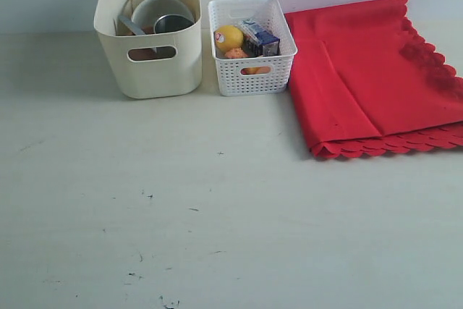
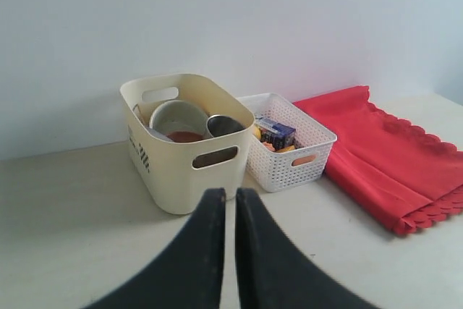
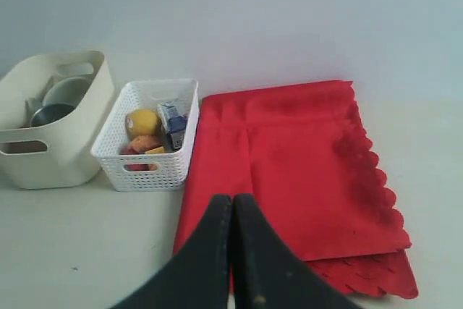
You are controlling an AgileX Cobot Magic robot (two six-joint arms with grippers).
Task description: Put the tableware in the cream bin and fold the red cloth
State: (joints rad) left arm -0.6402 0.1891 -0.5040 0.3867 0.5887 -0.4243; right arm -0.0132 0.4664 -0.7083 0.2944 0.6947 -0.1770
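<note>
The cream bin [image 1: 148, 70] stands at the back left of the table [image 1: 217, 215], upright, with tableware inside: a pale bowl [image 1: 155, 9] tilted on edge and a steel cup [image 1: 173, 23] beside it. The exterior view also shows a grey flat piece [image 1: 132, 25] leaning at the bin's left wall; I cannot tell what it is. Something reddish brown [image 2: 186, 136] lies low in the bin, under the bowl, and only the left wrist view catches dark markings [image 2: 142, 155] on the bin's end wall.

Just right of the bin sits the white basket [image 1: 253, 70], holding a lemon [image 1: 228, 37], a carton [image 1: 260, 37] and orange bits.

The red cloth [image 1: 376, 70] lies folded flat, right up against the basket, scalloped edges along its near and right sides. The exterior view cuts it off at the right; the right wrist view shows all of it, layers stacked.

Neither gripper appears in the exterior view. The left gripper [image 2: 230, 200] hangs over bare table before the bin, fingers nearly together with a thin slit, nothing in it. The right gripper [image 3: 231, 204] hangs well in front of the cloth, fingers pressed together, empty
</note>
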